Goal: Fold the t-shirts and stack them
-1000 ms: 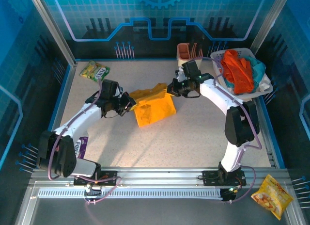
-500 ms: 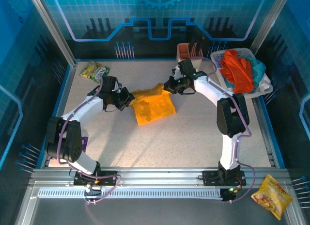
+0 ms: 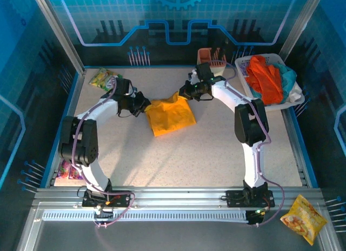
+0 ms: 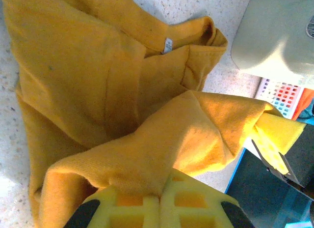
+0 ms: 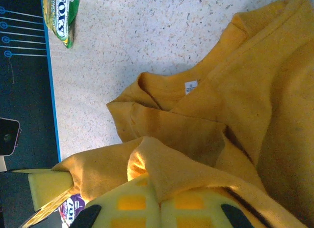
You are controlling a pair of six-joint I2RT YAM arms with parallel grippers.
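The left gripper (image 4: 159, 203) clamps a raised fold of the mustard-yellow tee (image 4: 83, 85) on the speckled table (image 4: 196, 4), its far corner seemingly pinched by the right gripper (image 4: 275, 133).

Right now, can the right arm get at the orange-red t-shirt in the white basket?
Probably not yet. The path looks free, since the basket with the orange-red t-shirt stands just beside the arm, but the right end effector is shut on the yellow t-shirt and must let go first.
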